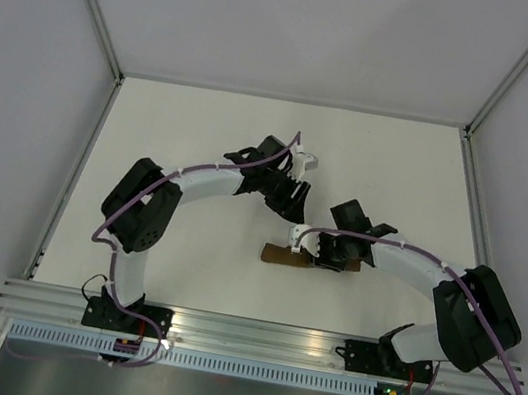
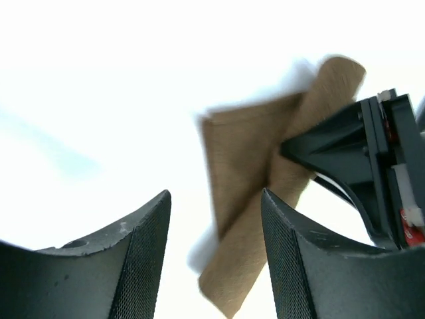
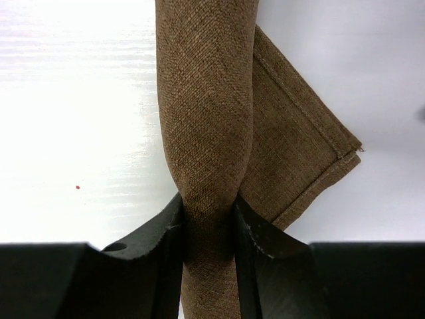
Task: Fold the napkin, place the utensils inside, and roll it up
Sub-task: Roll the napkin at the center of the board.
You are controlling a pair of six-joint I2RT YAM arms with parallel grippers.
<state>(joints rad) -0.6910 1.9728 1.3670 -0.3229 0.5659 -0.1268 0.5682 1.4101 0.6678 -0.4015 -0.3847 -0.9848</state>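
Note:
The dark-brown napkin lies on the white table as a narrow roll with a loose flat corner sticking out to one side. My right gripper is shut on the rolled napkin, both fingers pinching the roll; in the top view the right gripper covers the roll's middle. My left gripper is open and empty, held just beyond the napkin. In the left wrist view the left gripper has the napkin roll below and between its fingers, not touching. The utensil is hidden.
The white table is walled on the left, back and right. A metal rail runs along the near edge by the arm bases. The right gripper's body shows close to the left fingers.

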